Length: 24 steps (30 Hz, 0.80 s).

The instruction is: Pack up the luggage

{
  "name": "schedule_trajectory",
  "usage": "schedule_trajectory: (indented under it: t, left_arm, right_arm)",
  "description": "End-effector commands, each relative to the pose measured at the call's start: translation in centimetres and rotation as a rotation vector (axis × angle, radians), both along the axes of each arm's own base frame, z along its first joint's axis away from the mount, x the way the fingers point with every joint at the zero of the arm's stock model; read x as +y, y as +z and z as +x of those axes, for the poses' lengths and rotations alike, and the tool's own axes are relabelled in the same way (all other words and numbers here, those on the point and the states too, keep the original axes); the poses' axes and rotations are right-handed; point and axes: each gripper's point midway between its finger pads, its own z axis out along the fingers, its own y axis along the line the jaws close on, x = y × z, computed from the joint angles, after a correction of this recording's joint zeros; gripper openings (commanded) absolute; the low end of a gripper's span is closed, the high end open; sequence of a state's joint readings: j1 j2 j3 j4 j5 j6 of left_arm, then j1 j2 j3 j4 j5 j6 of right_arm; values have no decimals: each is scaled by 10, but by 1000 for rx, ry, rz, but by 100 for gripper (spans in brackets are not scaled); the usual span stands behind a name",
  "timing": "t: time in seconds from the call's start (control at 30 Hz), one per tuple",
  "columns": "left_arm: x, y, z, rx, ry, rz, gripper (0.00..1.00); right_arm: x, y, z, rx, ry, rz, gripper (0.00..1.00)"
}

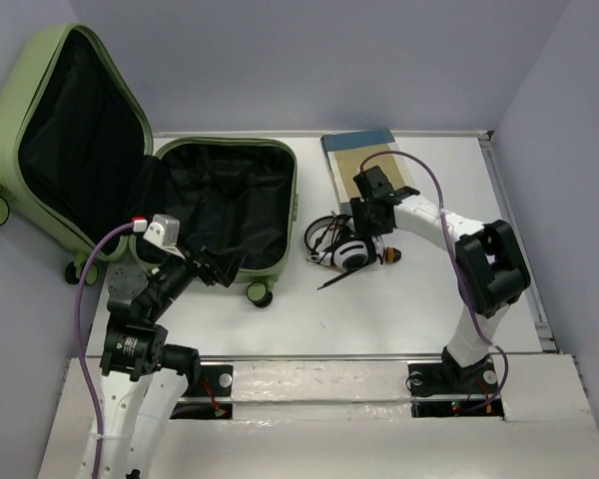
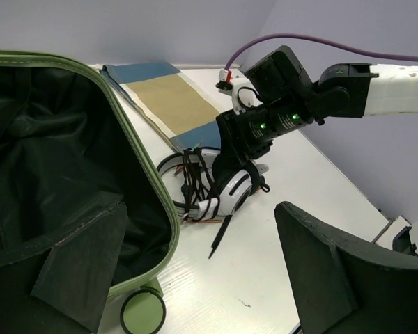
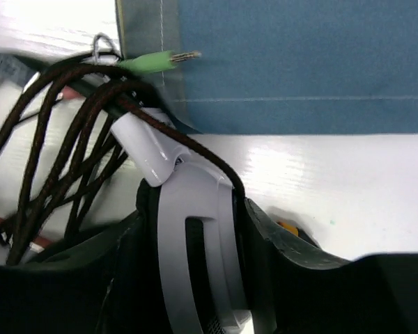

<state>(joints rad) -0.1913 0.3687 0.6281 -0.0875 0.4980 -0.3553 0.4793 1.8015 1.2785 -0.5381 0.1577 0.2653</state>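
Note:
The light-green luggage [image 1: 292, 205] lies open at the left, its lid propped up on its left and its black lining showing; its rim [image 2: 145, 182] also shows in the left wrist view. White-and-black headphones [image 1: 347, 255] with a dark braided cable [image 3: 70, 139] lie on the table to its right. My right gripper [image 1: 361, 239] is closing on an ear cup of the headphones [image 3: 188, 236], one finger on each side. My left gripper [image 1: 216, 267] is open and empty at the luggage's front right corner, facing the headphones [image 2: 233, 191].
A folded blue-and-tan cloth [image 1: 364, 160] lies behind the headphones, with the cable's green jack plug [image 3: 153, 61] resting on it. A thin black stick [image 2: 221, 236] lies in front of the headphones. A green caster wheel [image 2: 143, 311] sits by my left fingers. Walls enclose the table.

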Motion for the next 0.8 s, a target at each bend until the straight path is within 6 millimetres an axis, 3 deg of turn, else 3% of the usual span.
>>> schedule_trajectory:
  t: [0.0, 0.03, 0.2, 0.63, 0.67, 0.77]
  left_arm:
    - [-3, 4, -3, -32, -27, -4, 99]
    - [-3, 4, -3, -30, -25, -4, 99]
    - [-3, 3, -2, -27, -27, -3, 99]
    - [-2, 4, -1, -28, -21, -6, 99]
    - [-1, 4, -1, -28, -20, -6, 99]
    - [2, 5, 0, -29, 3, -8, 99]
  right_arm:
    - [8, 15, 4, -30, 17, 6, 39]
    - [8, 18, 6, -40, 13, 8, 29]
    - [12, 59, 17, -140, -13, 58, 17]
    - [28, 190, -8, -342, 53, 320, 9]
    - [31, 198, -8, -352, 59, 341, 9]
    - [70, 239, -6, -417, 130, 461, 9]
